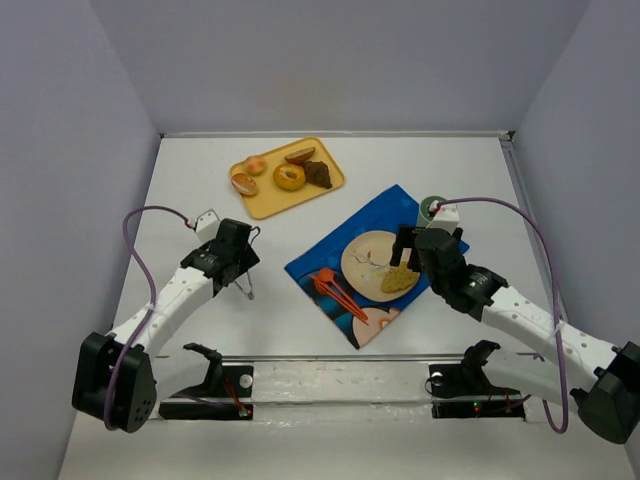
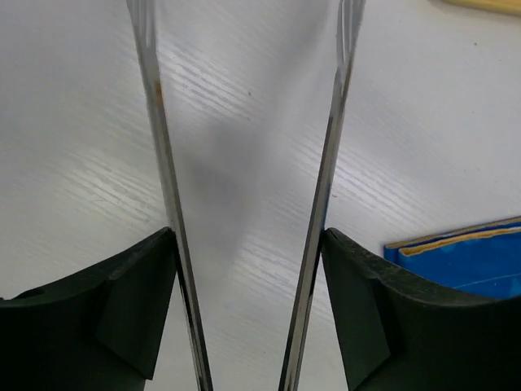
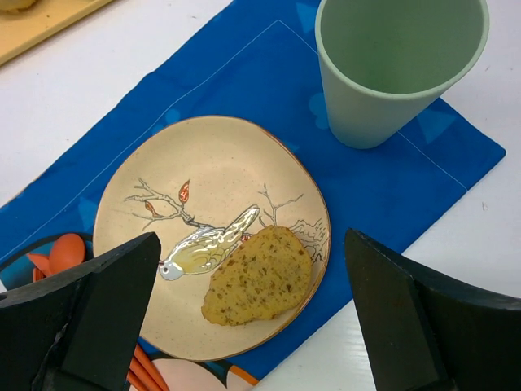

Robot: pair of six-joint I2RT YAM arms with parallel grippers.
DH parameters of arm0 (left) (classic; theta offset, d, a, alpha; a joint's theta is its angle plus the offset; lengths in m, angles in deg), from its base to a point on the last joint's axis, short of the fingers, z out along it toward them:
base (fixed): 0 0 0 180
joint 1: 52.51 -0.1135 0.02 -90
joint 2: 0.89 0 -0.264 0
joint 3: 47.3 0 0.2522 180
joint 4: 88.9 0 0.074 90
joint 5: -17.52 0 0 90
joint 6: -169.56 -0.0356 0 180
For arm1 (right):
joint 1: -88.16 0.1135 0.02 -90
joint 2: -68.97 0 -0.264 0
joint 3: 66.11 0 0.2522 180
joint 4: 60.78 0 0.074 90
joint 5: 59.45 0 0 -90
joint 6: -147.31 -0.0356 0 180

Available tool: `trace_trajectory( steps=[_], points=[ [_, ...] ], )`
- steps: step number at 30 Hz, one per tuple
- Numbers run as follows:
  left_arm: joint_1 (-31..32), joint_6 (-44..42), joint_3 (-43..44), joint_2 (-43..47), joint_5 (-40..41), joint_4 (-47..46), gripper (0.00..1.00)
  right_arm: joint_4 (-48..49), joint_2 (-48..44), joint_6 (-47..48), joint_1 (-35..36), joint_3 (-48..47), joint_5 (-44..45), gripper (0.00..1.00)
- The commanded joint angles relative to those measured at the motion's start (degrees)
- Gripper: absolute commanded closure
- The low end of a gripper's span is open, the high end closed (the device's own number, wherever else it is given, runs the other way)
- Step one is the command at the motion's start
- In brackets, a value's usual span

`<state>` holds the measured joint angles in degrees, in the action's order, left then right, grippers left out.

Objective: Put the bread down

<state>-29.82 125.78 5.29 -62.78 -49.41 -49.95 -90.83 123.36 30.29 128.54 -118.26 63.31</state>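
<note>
The bread is lying flat on the plate, toward its lower right in the right wrist view, with one edge reaching close to the rim. The right gripper is hovering over it with its jaws standing wide apart, gripping nothing.

The main risk is coming from that rim position. The plate is looking glazed and smooth, painted with a bird and bare branches. A finger brushing the slice on any move away could be sliding it off onto the blue cloth placemat. The pale green cup, tall, tapered and empty, is standing at the upper right of that view, near the gripper. A sideways swing could be tipping it.

The bread itself is an oval slice, tan and coarse, flecked with dark specks. It is probably soft enough to crumble under a hard pinch.

At the left of the top view, the left gripper is moving over bare table. It seems to be clasped around thin metal tongs, whose blades are standing apart.
</note>
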Motion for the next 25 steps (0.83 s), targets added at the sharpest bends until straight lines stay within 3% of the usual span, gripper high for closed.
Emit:
trace_trajectory(
  steps=[1,3,10,16,25],
  points=[
    [-2.39,2.20,-0.86,-3.58,3.90,-4.97,0.10,1.44,1.41,-0.48,-0.39,-0.37,1.79,0.00],
    [-3.62,2.39,-0.86,-4.12,3.48,-5.50,0.01,1.27,1.77,-0.57,-0.39,-0.72,1.53,0.00],
    [-3.54,3.44,1.69,2.64,4.35,-2.69,0.01,1.35,0.81,-1.19,-0.39,-2.21,0.47,0.00],
    [-3.54,0.37,1.96,14.76,2.51,-7.16,0.01,1.09,0.72,-1.27,-0.39,-4.67,1.43,0.00],
    [-3.54,-0.51,0.11,20.22,2.42,-10.07,0.01,0.47,-1.13,-1.53,-0.39,-5.20,3.02,0.00]
  ],
)
